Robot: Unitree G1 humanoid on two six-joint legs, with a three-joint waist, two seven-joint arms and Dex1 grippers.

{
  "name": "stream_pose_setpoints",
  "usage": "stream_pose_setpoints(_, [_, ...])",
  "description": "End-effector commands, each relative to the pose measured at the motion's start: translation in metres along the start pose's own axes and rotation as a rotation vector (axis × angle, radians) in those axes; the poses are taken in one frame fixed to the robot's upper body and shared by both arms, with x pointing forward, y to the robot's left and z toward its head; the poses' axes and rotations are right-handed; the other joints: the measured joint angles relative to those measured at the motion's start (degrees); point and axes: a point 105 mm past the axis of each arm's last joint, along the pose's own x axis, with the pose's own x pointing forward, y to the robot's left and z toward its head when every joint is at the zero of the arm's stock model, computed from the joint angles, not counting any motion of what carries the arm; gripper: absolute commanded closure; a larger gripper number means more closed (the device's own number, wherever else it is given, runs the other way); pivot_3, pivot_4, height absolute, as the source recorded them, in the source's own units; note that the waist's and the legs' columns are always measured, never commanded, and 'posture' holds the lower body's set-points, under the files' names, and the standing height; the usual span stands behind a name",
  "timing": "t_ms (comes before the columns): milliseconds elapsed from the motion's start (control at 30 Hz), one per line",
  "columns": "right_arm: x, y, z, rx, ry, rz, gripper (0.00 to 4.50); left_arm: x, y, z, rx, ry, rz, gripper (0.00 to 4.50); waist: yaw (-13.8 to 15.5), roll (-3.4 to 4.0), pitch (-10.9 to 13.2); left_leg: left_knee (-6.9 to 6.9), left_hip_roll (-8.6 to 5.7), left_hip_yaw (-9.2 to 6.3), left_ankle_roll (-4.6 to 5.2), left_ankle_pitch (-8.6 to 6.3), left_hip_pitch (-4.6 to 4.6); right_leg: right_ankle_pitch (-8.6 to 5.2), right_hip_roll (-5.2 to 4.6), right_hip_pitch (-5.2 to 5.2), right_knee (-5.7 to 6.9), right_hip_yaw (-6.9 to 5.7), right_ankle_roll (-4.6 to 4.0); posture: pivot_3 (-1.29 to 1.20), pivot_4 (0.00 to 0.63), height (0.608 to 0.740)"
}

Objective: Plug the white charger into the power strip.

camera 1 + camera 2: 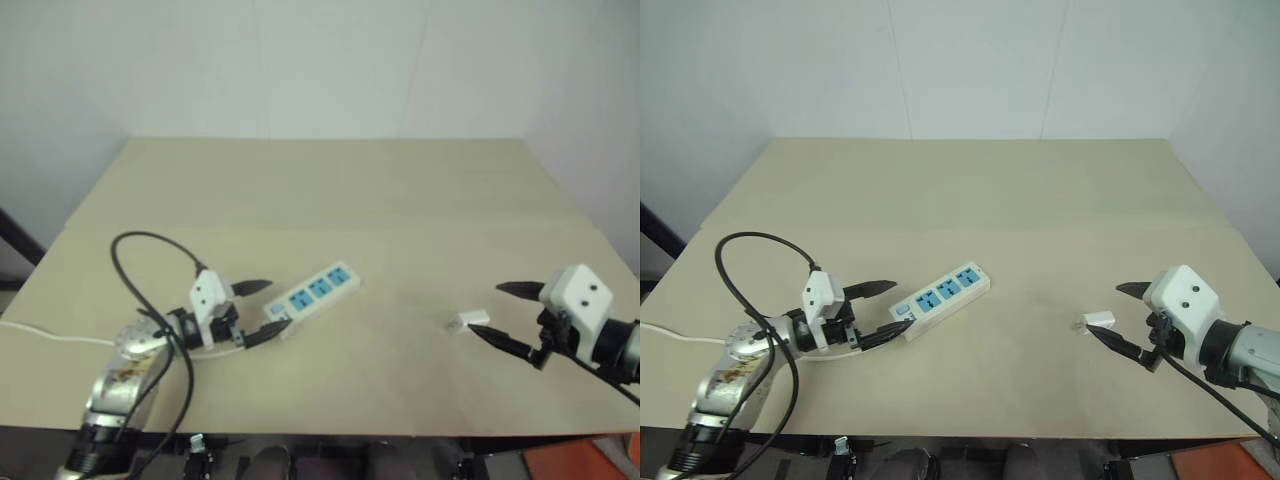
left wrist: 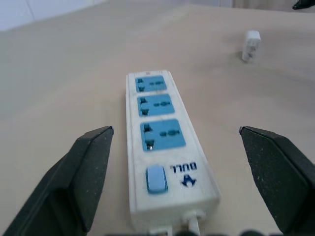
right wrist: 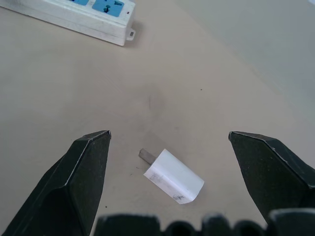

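The power strip (image 1: 312, 290) lies at an angle on the tan table, left of centre, blue outlet faces up. My left gripper (image 1: 272, 305) is open, its black fingers (image 2: 83, 172) standing wide on either side of the strip's switch end (image 2: 156, 179) without touching it. The white charger (image 1: 1095, 321) lies on its side on the table to the right, prongs toward the strip. My right gripper (image 3: 168, 135) is open just behind it, one finger on each side and clear of the charger (image 3: 173, 177).
The strip's thin white cord (image 1: 50, 335) trails off toward the table's left edge. The tan table (image 1: 350, 190) reaches back to a white wall. Its front edge runs just below both arms.
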Motion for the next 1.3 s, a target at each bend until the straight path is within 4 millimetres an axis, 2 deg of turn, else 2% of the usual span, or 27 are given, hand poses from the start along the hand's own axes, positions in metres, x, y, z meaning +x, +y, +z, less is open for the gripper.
stream_pose_setpoints(33, [-0.002,-0.002,0.012,-0.043,-0.035,-0.016,0.0,0.007,0.003,-0.006,0.006,-0.002,0.04,0.03,0.02,-0.01,0.01,0.01,0.0,0.03,0.0,0.0,0.0,0.0,0.0,0.0,-0.01,0.0,0.0,0.0,0.15,0.74])
stream_pose_setpoints(333, [-0.001,-0.004,0.019,-0.057,-0.057,-0.027,0.0,0.026,0.007,-0.027,-0.01,0.008,0.077,0.03,0.07,-0.02,0.01,0.04,-0.01,0.11,0.02,-0.01,-0.01,0.02,0.0,0.0,-0.01,-0.01,0.03,0.0,0.15,0.74])
stream_pose_setpoints(500, [0.002,-0.005,0.023,-0.064,-0.072,-0.024,0.0,0.029,-0.001,-0.047,-0.038,0.087,0.018,0.03,0.16,0.01,-0.03,0.04,-0.02,0.12,0.02,-0.01,0.01,0.02,0.01,0.03,-0.02,-0.01,0.04,0.0,0.15,0.74])
stream_pose_setpoints(667, [0.003,-0.005,0.023,-0.066,-0.075,-0.02,0.0,0.03,-0.007,-0.057,-0.064,0.099,-0.001,0.03,0.15,0.1,-0.16,0.04,-0.01,0.11,0.03,-0.02,0.04,0.01,0.01,0.07,-0.03,0.0,0.05,0.0,0.15,0.74])
stream_pose_setpoints(767, [0.003,-0.006,0.025,-0.071,-0.078,-0.017,0.0,0.031,-0.009,-0.064,-0.077,0.088,0.003,0.61,0.17,0.29,-0.35,0.04,-0.01,0.11,0.03,-0.02,0.06,0.01,0.01,0.1,-0.03,0.0,0.05,0.0,0.15,0.74])
stream_pose_setpoints(833, [0.003,-0.006,0.026,-0.078,-0.079,-0.01,0.0,0.032,-0.01,-0.068,-0.084,0.082,0.001,1.19,0.28,0.42,-0.49,0.04,-0.01,0.12,0.04,-0.02,0.14,0.0,0.0,0.2,-0.03,0.01,0.06,0.0,0.15,0.74])
stream_pose_setpoints(867, [0.003,-0.006,0.027,-0.081,-0.08,-0.001,0.0,0.033,-0.01,-0.068,-0.085,0.077,0.0,1.21,0.32,0.5,-0.6,0.04,-0.01,0.14,0.04,-0.02,0.18,-0.01,0.0,0.24,-0.03,0.0,0.08,0.0,0.15,0.74])
stream_pose_setpoints(933, [0.002,-0.005,0.027,-0.095,-0.072,0.025,0.0,0.036,-0.009,-0.064,-0.074,0.056,-0.015,1.21,0.33,0.66,-0.74,0.03,-0.01,0.17,0.04,-0.02,0.24,-0.12,0.0,0.32,-0.03,0.0,0.27,0.0,0.15,0.74])
stream_pose_setpoints(1033, [0.0,-0.009,0.027,-0.145,-0.044,0.074,0.0,0.045,-0.005,-0.047,-0.017,0.016,-0.077,1.21,0.35,0.77,-0.8,0.04,-0.01,0.24,0.05,-0.02,0.39,-0.21,-0.02,0.53,-0.04,-0.01,0.42,0.0,0.15,0.74])
stream_pose_setpoints(1167, [0.0,-0.023,0.029,-0.251,0.017,0.168,0.0,0.059,-0.007,-0.02,0.048,-0.028,-0.267,1.21,0.17,0.56,-0.67,0.1,-0.02,0.29,0.05,-0.02,0.53,-0.32,-0.02,0.75,-0.1,-0.05,0.61,0.0,0.15,0.74])
stream_pose_setpoints(1300, [0.001,-0.031,0.029,-0.368,0.102,0.294,0.0,0.064,-0.02,-0.015,0.079,-0.008,-0.449,1.21,-0.32,0.36,-0.55,0.07,-0.03,0.29,0.11,-0.06,0.33,-0.21,0.02,0.49,-0.19,-0.08,0.42,0.0,0.15,0.74])
